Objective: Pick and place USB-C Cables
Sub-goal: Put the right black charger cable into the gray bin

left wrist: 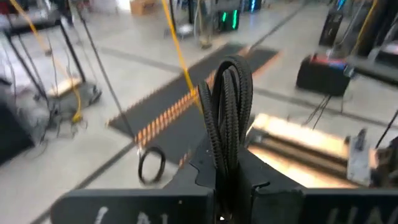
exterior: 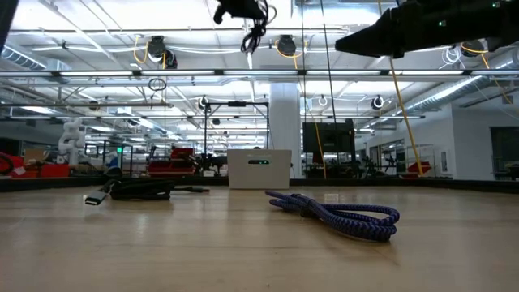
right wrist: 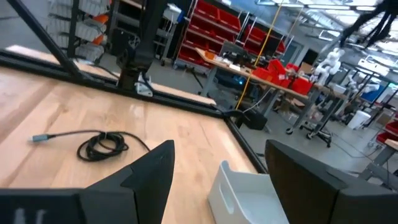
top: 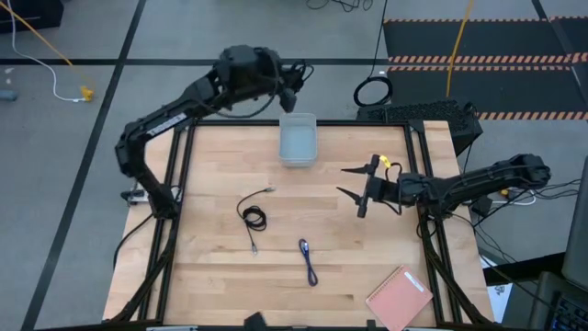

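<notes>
My left gripper (top: 292, 90) is raised near the table's far edge, just beyond the white bin (top: 298, 140), and is shut on a black USB-C cable (left wrist: 227, 106). A second black cable (top: 253, 217) lies loosely coiled on the table's middle, also seen in the right wrist view (right wrist: 102, 145). The blue-purple cable (top: 308, 261) lies nearer the near edge and is folded over itself in the low view (exterior: 340, 216). My right gripper (top: 343, 181) hovers open over the table's right half, pointing toward its left edge, and touches nothing. My left gripper pinches the black cable between its two fingers (left wrist: 205, 171). Several strands bundled side by side rise past the fingertips as a loop (left wrist: 231, 68). The cable is lifted clear of the table, and in the low view a short piece hangs below the gripper (exterior: 256, 34).
The white bin (exterior: 259, 168) stands on the wooden table (top: 211, 276) at the middle of its far edge. A pink notebook (top: 400, 296) lies at the near right corner. Black frame rails (top: 179, 175) run along both sides. A black mat and a coiled cord lie on the floor beyond.
</notes>
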